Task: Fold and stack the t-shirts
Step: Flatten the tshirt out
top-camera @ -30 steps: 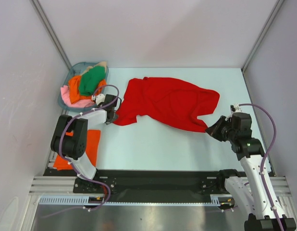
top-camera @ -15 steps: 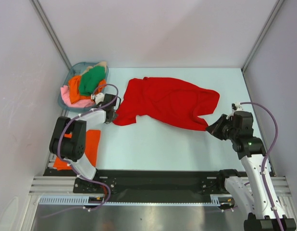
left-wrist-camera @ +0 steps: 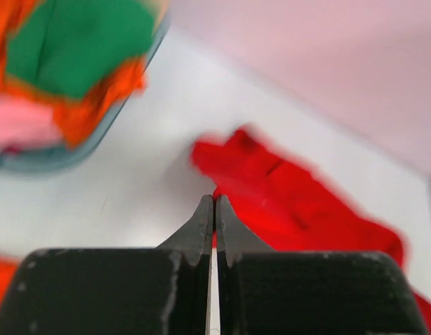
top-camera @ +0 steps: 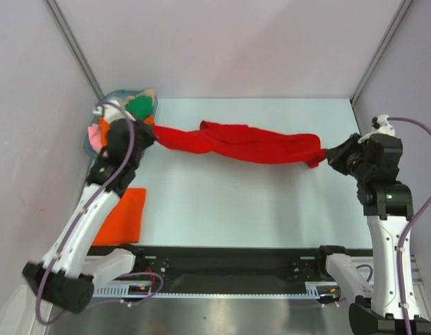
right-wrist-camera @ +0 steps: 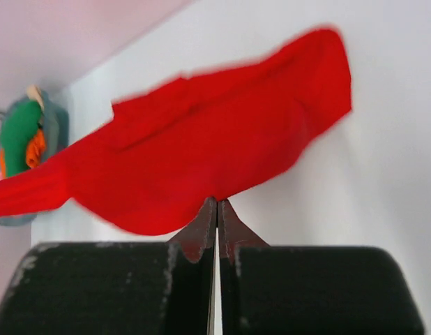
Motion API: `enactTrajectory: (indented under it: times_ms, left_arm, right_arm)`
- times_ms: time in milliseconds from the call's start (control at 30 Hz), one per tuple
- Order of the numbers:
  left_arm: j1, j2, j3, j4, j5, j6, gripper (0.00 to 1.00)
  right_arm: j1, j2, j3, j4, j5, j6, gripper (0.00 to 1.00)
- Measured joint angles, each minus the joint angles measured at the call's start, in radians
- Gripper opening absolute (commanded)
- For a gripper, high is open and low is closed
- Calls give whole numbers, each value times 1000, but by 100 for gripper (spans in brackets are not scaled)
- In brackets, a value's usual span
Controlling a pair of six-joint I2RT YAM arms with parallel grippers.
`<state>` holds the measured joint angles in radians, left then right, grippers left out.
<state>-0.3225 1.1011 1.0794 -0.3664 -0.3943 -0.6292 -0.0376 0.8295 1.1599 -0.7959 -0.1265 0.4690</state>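
The bright red t-shirt (top-camera: 240, 142) hangs stretched in a band above the table between both arms. My left gripper (top-camera: 150, 134) is shut on its left end, raised beside the basket; in the left wrist view the red t-shirt (left-wrist-camera: 285, 202) runs away from the closed fingertips (left-wrist-camera: 205, 216). My right gripper (top-camera: 330, 153) is shut on the right end, and the right wrist view shows the red t-shirt (right-wrist-camera: 194, 167) spreading out from its tips. A folded orange t-shirt (top-camera: 123, 216) lies flat at the near left. Green (top-camera: 139, 105), orange and pink t-shirts are heaped in the basket.
The blue-grey plastic basket (top-camera: 91, 145) stands at the far left against the side wall, right behind my left arm. Walls close in the table on the left, right and back.
The left gripper closed on the shirt's left edge, and both arms rose and drew apart. The red shirt went from lying spread on the table to hanging taut between them.
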Motion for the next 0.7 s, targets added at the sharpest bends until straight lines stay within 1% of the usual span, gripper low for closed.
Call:
enactTrajectory:
  times_ms: [167,267,400,533,600,700]
  left_arm:
    - [-1,-221,119,99,111,127,0]
    - [-1,-288,235,121,182,180,0]
    - [-1,-314,443,147,256,221,0]
    - [-1,-304,673,137,306,234,1]
    - [-1,-279,807,120,328,239,0]
    - [-1,-237,986,95,355,247,0]
  right_arm:
    - [-6,13,212,-18,89,-39,0]
    - [-6,13,364,-18,138,-71,0]
    - [-6,17,581,16,185,-125,0]
    - [-5,5,747,69,216,-171,0]
    - [-3,-21,781,106,229,-192,0]
    - [18,-76,787,153,261,-219,0]
